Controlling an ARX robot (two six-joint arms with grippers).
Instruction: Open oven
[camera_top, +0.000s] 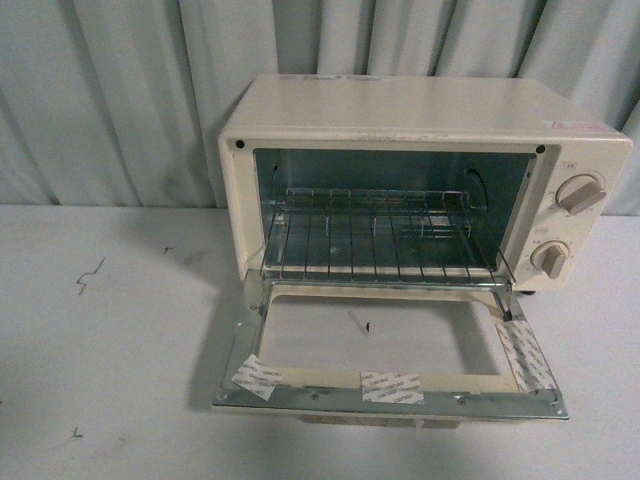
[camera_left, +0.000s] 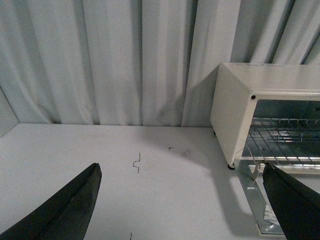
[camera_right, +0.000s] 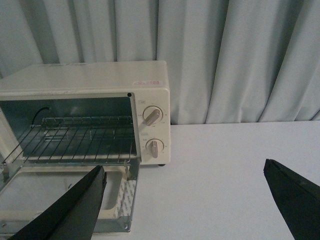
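Here the left gripper (camera_left: 182, 200) is seen only in its own wrist view: its two dark fingers (camera_left: 65, 210) stand wide apart and hold nothing, above the white worktop (camera_top: 100, 380), which carries a few small dark marks. To the right of this, the oven (camera_top: 420, 130) stands on the worktop near the grey curtain (camera_top: 120, 100). Its door (camera_top: 390, 385) is fully open and lies flat toward the camera, with three pieces of tape on the inner frame. Inside, the wire rack (camera_top: 380, 245) sits level in the cavity. On the oven's right side two beige knobs (camera_top: 580, 193) are placed one above the other. The right gripper (camera_right: 185, 202) also shows only in its wrist view, with the fingers (camera_right: 75, 210) spread wide and empty, in front of the oven and not touching it.
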